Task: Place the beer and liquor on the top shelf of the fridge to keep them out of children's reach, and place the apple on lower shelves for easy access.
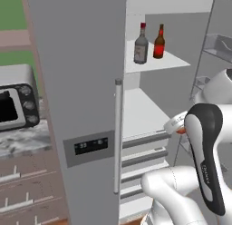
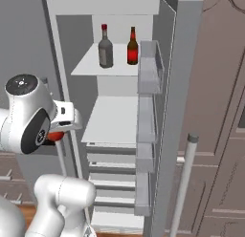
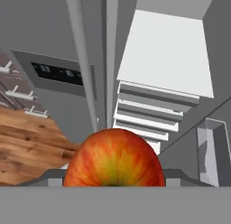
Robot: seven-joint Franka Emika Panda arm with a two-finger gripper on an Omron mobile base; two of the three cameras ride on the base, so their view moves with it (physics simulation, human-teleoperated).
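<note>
Left base view: liquor (image 1: pixel 141 46) and beer (image 1: pixel 159 42) up high on the top shelf (image 1: pixel 174 61), away from little hands.

Right base view: bit of red apple (image 2: pixel 56 135) beside the fridge (image 2: pixel 178 112), lower shelves (image 2: pixel 115 119) bare.

Hand view: gripper (image 3: pixel 113 182) hugging the apple, aimed at that low white shelf.

Left base view: behind the arm, left side, facing forward and down. The fridge (image 1: pixel 86 83) door fills frame centre; the open interior sits at upper right, a microwave (image 1: pixel 16 104) at the left edge.

Right base view: behind the arm, right side, looking straight into the open compartment, with the open door's racks right of centre.

Both share the top shelf (image 1: pixel 170 61) with the liquor (image 1: pixel 141 45) and the beer (image 1: pixel 159 42).

Hand view: close, tilted, looking along the hand at the lower shelves (image 3: pixel 171 56); the apple (image 3: pixel 113 160) crowds bottom centre.
</note>
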